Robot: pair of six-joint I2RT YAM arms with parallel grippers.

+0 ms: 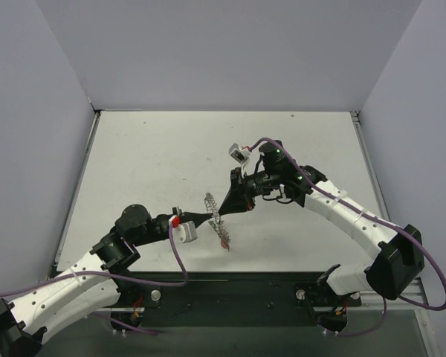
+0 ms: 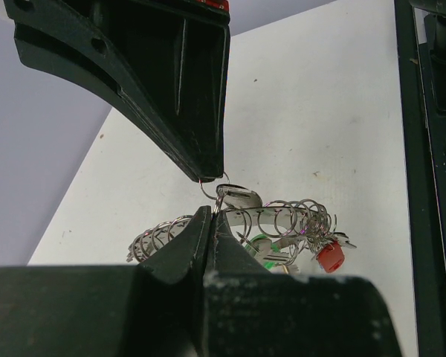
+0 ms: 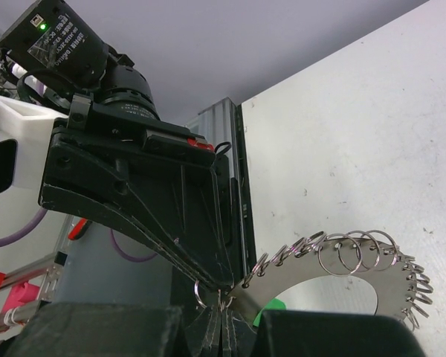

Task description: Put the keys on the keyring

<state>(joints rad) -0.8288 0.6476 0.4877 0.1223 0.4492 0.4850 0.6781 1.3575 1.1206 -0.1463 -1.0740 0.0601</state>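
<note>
The right tool is pinched shut on the rim of the keyring [image 2: 282, 219], and the left tool is closed on a small loop just beside it. Beyond the tips, the keys [image 2: 329, 255] hang among the loops, over the bench [image 2: 320, 111]. The step calls for firm, level pinches and only a slight pull apart, lest the ring twist free
</note>
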